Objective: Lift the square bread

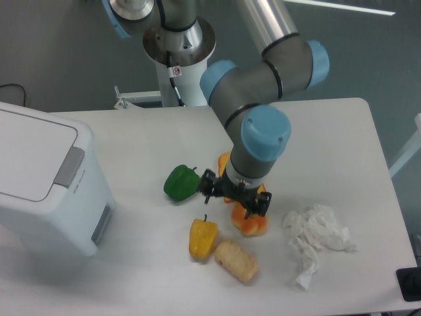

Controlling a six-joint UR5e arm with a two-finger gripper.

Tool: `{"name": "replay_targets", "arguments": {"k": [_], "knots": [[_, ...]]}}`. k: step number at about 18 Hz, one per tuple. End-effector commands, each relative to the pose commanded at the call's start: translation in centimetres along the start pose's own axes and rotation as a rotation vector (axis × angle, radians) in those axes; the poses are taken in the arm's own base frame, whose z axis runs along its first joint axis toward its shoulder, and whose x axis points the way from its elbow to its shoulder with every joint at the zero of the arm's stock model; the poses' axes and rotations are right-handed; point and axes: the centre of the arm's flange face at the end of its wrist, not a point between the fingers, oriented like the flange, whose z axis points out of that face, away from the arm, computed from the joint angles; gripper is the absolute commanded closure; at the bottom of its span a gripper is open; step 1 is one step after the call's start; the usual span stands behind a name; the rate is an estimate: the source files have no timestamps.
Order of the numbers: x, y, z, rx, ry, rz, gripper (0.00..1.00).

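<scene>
The gripper [235, 195] is hovering spread, empty, above the square bread [236, 261]; likely light and soft, best pinched across its narrow sides.

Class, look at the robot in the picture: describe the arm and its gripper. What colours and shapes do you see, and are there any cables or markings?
The arm is built of thick silver-grey tubes joined by rounded joints with light blue caps. Its gripper is a small black two-finger unit. At the white base column a black cable runs down past a small tag; its marking is too small to read.
</scene>
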Motion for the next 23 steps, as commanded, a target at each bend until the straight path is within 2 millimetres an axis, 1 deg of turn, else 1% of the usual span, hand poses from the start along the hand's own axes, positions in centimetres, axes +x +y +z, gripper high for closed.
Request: {"name": "replay_targets", "arguments": {"k": [2,6,9,11,16,19,22,23], "knots": [[-0.4,-0.4,0.7,0.009,-0.005,-0.084,0.00],[-1.0,-0.7,2.5,-0.004,-0.001,-0.169,0.00],[-1.9,-1.9,3.8,-0.008,0.000,-0.258,0.00],[-1.9,-2.7,4.2,0.003,-0.005,-0.301,0.00],[-2.6,-3.5,4.8,0.018,-0.014,-0.349,0.00],[-3.7,-3.8,5.8,-0.009,-0.070,-0.381,0.00],[-4.2,-3.9,6.5,-0.014,-0.092,-0.387,0.00],[-4.3,-4.0,6.8,-0.007,-0.095,-0.386,0.02]]}}
